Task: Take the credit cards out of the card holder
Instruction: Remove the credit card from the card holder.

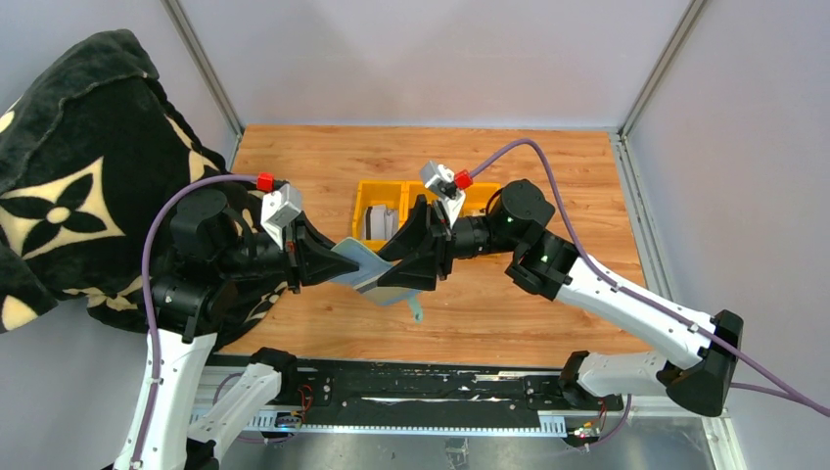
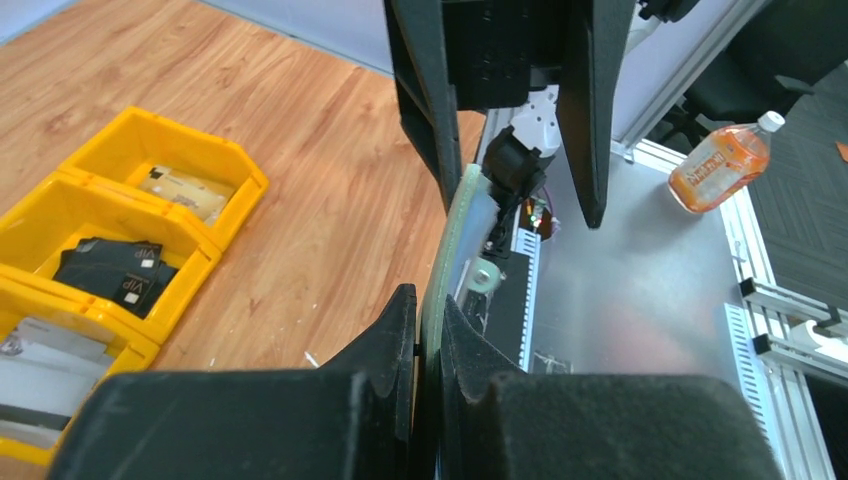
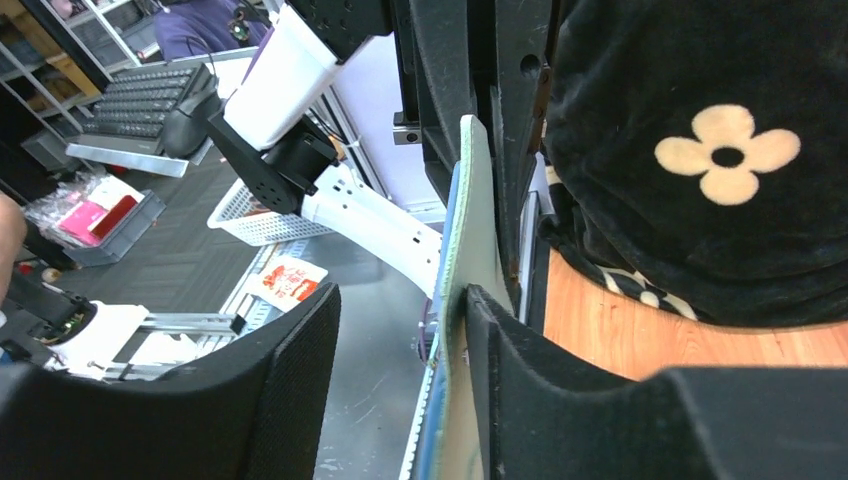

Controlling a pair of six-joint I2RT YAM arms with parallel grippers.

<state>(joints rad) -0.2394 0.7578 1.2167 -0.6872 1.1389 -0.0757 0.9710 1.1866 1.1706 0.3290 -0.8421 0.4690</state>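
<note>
The sage-green card holder (image 1: 357,262) hangs in the air between the two arms, over the table's near half. My left gripper (image 1: 328,262) is shut on its left end; in the left wrist view the holder (image 2: 455,230) runs edge-on out of the left gripper (image 2: 428,300). My right gripper (image 3: 400,295) stands open around the other end. One of its fingers (image 3: 500,330) lies against the holder (image 3: 478,220), the other is well apart. A thin pale-blue edge runs along the holder; I cannot tell whether it is a credit card. The holder's tab (image 1: 416,309) dangles below.
A yellow three-compartment tray (image 1: 364,191) stands behind the grippers. It holds a tan card (image 2: 185,190), dark cards (image 2: 110,275) and a pale card (image 2: 50,345). A black flowered blanket (image 1: 69,186) covers the left side. An orange bottle (image 2: 718,165) lies off the table.
</note>
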